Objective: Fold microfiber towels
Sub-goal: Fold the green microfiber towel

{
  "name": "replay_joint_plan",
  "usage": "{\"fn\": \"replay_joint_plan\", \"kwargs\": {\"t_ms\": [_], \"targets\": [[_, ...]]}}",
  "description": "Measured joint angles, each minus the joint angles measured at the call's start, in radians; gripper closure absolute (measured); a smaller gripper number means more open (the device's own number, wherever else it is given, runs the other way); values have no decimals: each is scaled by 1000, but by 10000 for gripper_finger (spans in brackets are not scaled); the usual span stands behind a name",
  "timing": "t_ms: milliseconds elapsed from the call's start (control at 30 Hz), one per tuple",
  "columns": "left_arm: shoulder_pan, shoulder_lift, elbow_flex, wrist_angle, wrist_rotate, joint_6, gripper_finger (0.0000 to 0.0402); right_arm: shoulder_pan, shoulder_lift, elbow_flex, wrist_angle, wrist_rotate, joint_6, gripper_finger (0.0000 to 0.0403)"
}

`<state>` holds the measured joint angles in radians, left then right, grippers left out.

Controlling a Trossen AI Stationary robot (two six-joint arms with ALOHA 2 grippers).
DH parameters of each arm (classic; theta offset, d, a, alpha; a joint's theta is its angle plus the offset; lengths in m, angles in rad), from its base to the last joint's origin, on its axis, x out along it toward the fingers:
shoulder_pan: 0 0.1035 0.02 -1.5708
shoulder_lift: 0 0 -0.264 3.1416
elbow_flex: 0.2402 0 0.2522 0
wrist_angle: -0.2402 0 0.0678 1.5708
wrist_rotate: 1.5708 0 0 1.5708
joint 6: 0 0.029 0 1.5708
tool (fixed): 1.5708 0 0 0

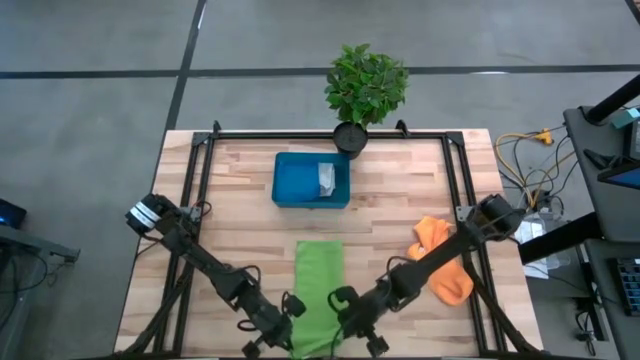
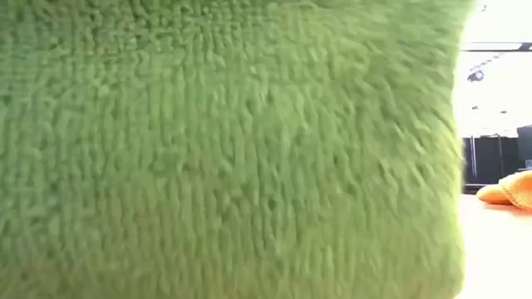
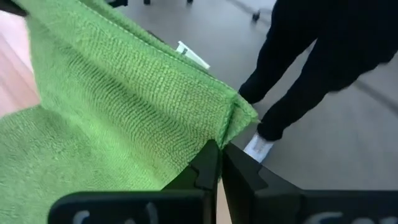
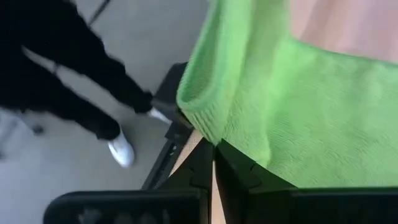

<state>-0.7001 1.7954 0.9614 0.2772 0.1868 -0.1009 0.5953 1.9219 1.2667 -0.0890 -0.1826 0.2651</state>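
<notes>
At the near edge of the worktop (image 1: 400, 215), the left gripper (image 1: 283, 322) and the right gripper (image 1: 349, 318) each have their fingers pinched tight on a near corner of the lime green towel (image 1: 318, 290), one corner apiece. Both wrist views show doubled cloth clamped between the fingertips, so the towel looks already folded once into a long strip. Gripping both corners together likely keeps the edge straight for carrying it over toward the far end. The lifted hem fills the low view. Off to the right lies the orange towel (image 1: 443, 258), crumpled and waiting. Farther back sits the blue tray (image 1: 311, 180) holding a grey-white towel (image 1: 326, 178), with a potted plant (image 1: 364, 88) at the far edge.
</notes>
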Motion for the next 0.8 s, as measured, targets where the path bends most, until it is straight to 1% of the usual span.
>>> {"fn": "replay_joint_plan", "kwargs": {"t_ms": [100, 233, 333, 433, 533, 633, 800], "targets": [[10, -1, -78, 141, 14, -82, 401, -29, -47, -112, 139, -5, 90, 395], [34, -1, -201, 391, 30, -216, 401, -60, -85, -231, 225, -12, 186, 395], [64, -3, -297, 581, 6, -305, 401, -76, -104, -282, 254, -10, 234, 395], [83, -4, -368, 700, -38, -365, 401, -79, -107, -295, 263, -8, 256, 395], [92, -10, -398, 729, -63, -390, 401, -75, -108, -282, 281, -9, 259, 395], [97, -10, -400, 728, -65, -390, 401, -71, -108, -258, 281, -11, 260, 395], [112, -10, -400, 730, -68, -383, 401, -70, -109, -225, 283, -3, 324, 394]]}}
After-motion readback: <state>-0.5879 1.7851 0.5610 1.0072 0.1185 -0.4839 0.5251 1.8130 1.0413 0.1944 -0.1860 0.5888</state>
